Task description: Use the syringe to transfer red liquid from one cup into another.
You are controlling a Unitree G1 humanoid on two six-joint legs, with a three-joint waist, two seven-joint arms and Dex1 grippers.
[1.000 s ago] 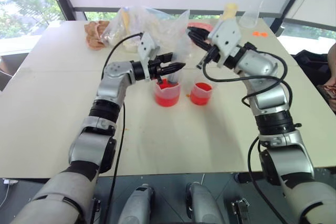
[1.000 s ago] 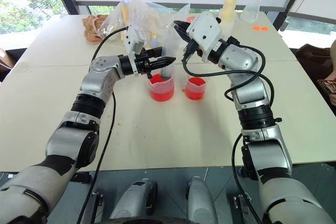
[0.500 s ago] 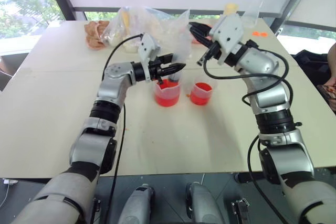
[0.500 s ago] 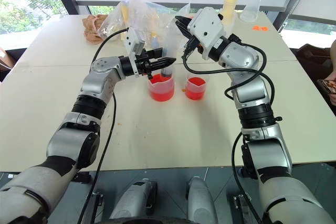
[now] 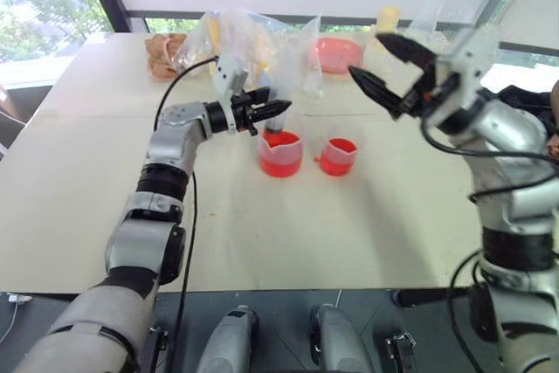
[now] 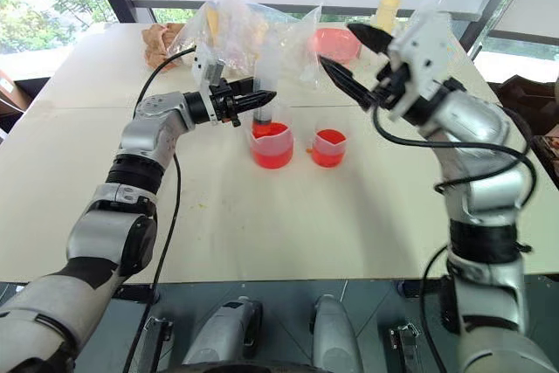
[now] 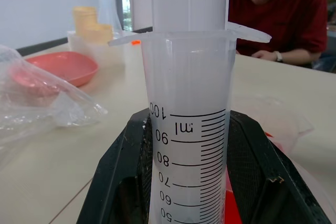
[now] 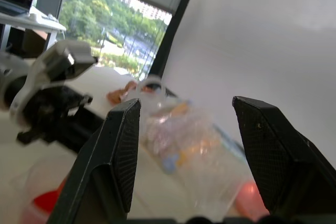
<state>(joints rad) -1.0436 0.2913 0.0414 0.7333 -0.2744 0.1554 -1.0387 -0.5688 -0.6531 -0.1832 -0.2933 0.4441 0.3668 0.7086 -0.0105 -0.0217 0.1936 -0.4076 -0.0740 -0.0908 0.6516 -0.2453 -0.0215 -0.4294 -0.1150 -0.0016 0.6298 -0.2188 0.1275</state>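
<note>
The syringe [image 7: 189,145] stands upright, its long axis vertical, with its lower end down inside the larger beaker [image 5: 279,153] of red liquid [image 5: 279,142]; the plunger rises above the barrel's flange, and the tip itself is hidden in the beaker. The left hand [image 5: 265,112] points level across the worktop [image 5: 79,181] toward the right and is clenched on the syringe barrel, one black finger [image 7: 118,182] on each side of the printed scale in the left wrist view. The right hand [image 5: 377,67] hangs in the air above and to the right of the two beakers, well apart from the syringe, with its fingers [image 8: 118,150] spread wide and nothing between them. The smaller beaker [image 5: 337,156], also holding red liquid, stands just beside the larger one on its right. Behind them lie crumpled clear plastic bags [image 5: 253,41], a red dish [image 5: 336,54], a yellow stack [image 5: 387,17] and a brownish lump [image 5: 162,51] at the far left. A person in a red top [image 7: 283,19] sits at the right side of the worktop.
</note>
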